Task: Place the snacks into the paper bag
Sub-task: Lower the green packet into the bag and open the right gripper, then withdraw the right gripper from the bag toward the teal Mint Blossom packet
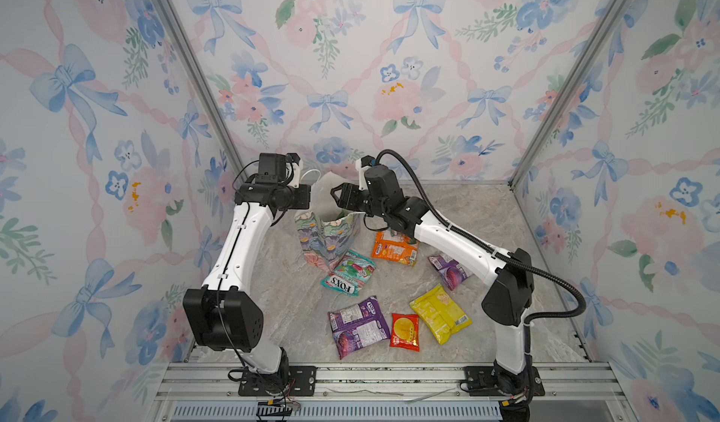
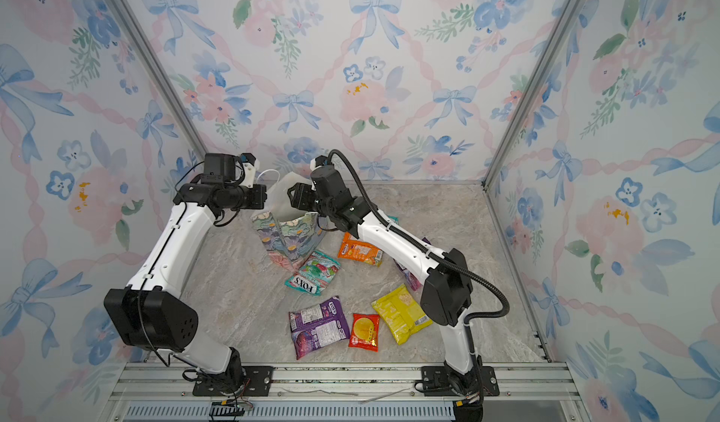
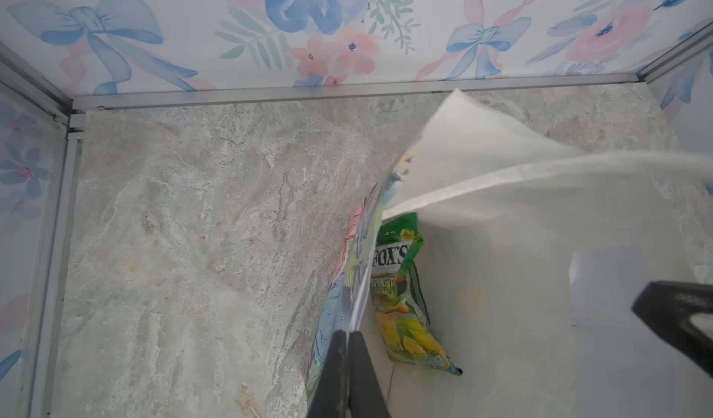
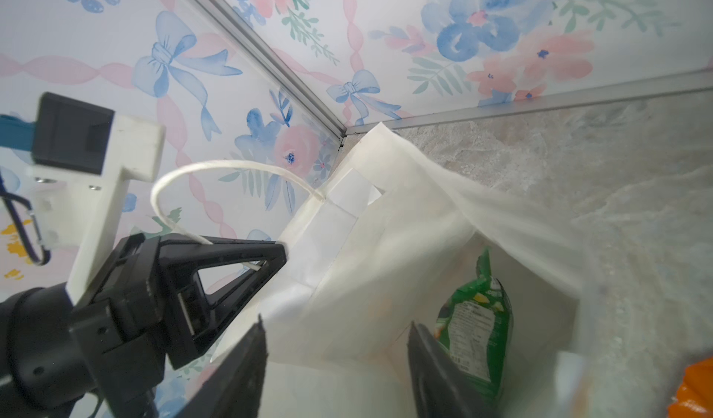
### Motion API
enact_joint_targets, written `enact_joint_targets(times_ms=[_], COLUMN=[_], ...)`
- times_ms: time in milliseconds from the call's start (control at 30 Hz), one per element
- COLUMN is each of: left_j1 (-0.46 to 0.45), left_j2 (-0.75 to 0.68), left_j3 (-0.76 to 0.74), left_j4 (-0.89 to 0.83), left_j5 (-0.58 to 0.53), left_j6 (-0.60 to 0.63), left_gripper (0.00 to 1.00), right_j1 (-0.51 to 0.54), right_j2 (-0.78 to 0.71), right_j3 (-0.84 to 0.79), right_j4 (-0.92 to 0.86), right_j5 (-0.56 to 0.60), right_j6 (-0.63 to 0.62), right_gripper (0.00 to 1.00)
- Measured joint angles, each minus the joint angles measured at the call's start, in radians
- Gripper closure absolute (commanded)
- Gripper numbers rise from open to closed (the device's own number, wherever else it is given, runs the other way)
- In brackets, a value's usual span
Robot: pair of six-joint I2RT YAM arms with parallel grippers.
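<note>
— Metal rails (image 1: 370, 377) run along the front edge, nearest to us. What is behind them?
— A table (image 1: 288, 295) with a grey stone pattern, closed on three sides by walls (image 1: 350, 50) with pink flowers and blue bows.
— Where is the paper bag (image 1: 327, 240)?
— It stands toward the back of the table, mouth open. One green packet (image 3: 401, 300) lies inside it.
— And the left gripper (image 3: 349, 337)?
— Its jaws are pressed together on the rim of the bag.
— The right gripper (image 4: 339, 342)?
— It hangs over the mouth of the bag, jaws well apart, with nothing between them.
— What lies on the table?
— A teal packet (image 1: 348, 272) just beside the foot of the bag, then an orange packet (image 1: 393, 249). At the front, a purple packet (image 1: 358, 324), a red packet (image 1: 405, 331) and a yellow packet (image 1: 439, 318) lie in a row. A second purple packet (image 1: 450, 274) is partly covered by the right arm (image 1: 459, 242).
</note>
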Motion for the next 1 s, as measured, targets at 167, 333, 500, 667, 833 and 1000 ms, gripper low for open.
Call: enact_joint_targets(times_ms=[167,333,500,667,833,1000], left_j1=[0.0,0.004,0.006,0.006,0.006,0.007], left_j2=[0.0,0.0,0.0,0.0,0.0,0.0], left_j3=[-0.002,-0.003,-0.004,-0.007,-0.007,-0.007], left_j4=[0.0,0.001,0.003,0.007,0.007,0.007], left_j5=[0.0,0.0,0.0,-0.002,-0.005,-0.005], left_j6=[0.0,0.0,0.0,0.0,0.0,0.0], left_gripper=[1.0,1.0,1.0,1.0,1.0,1.0], right_j1=[-0.002,-0.014,-0.051,-0.117,-0.177,-0.202], right_j2=[0.0,-0.017,-0.047,-0.125,-0.331,-0.57], right_j3=[0.059,0.09,0.094,0.054,-0.159,-0.482], right_j4=[-0.018,-0.019,-0.02,-0.018,-0.02,-0.047], right_j5=[0.003,0.002,-0.005,-0.004,0.011,0.041], right_j6=[-0.084,-0.149,-0.185,-0.196,-0.196,-0.176], right_gripper=[0.06,0.01,0.02,0.02,0.02,0.01])
